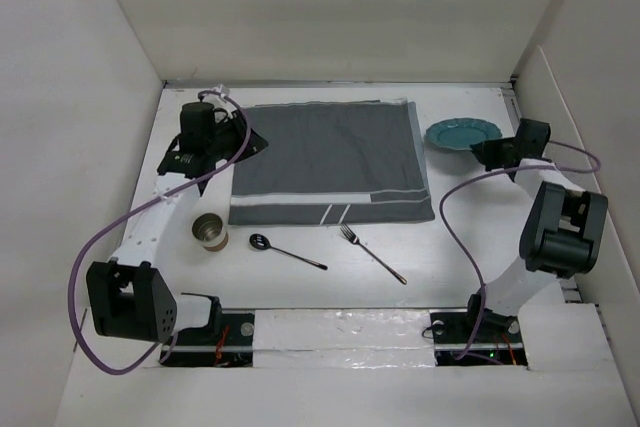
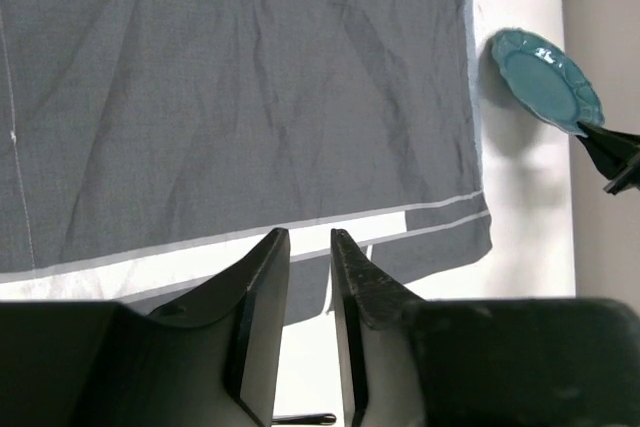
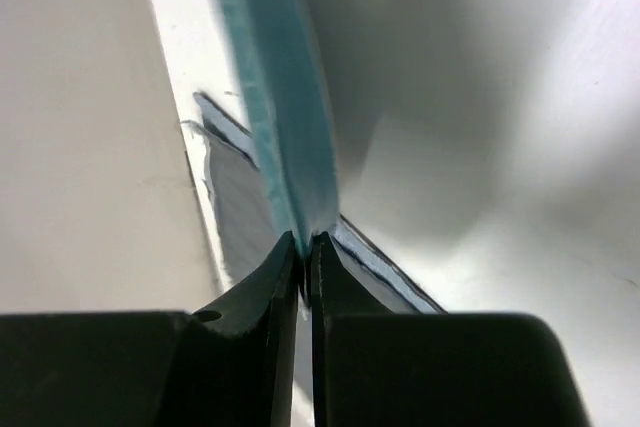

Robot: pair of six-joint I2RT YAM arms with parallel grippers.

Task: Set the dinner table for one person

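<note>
1. Currently right jaws clamped on teal plate (image 1: 462, 133) rim, far right of worktop (image 1: 450, 247), beside placemat (image 1: 330, 162).
2. Idle left jaws slightly apart, empty, at placemat's left edge.
3. Suggest: lift level, carry slowly, centre plate on placemat.

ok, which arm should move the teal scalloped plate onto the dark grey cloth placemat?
Right. The right gripper is shut on the rim of the teal scalloped plate, beside the dark grey cloth placemat. The left gripper sits at the placemat's opposite side, slightly open, empty.

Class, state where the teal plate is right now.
Top view: the teal plate is at the far right, beside the grey placemat, its rim pinched by the right gripper.
</note>
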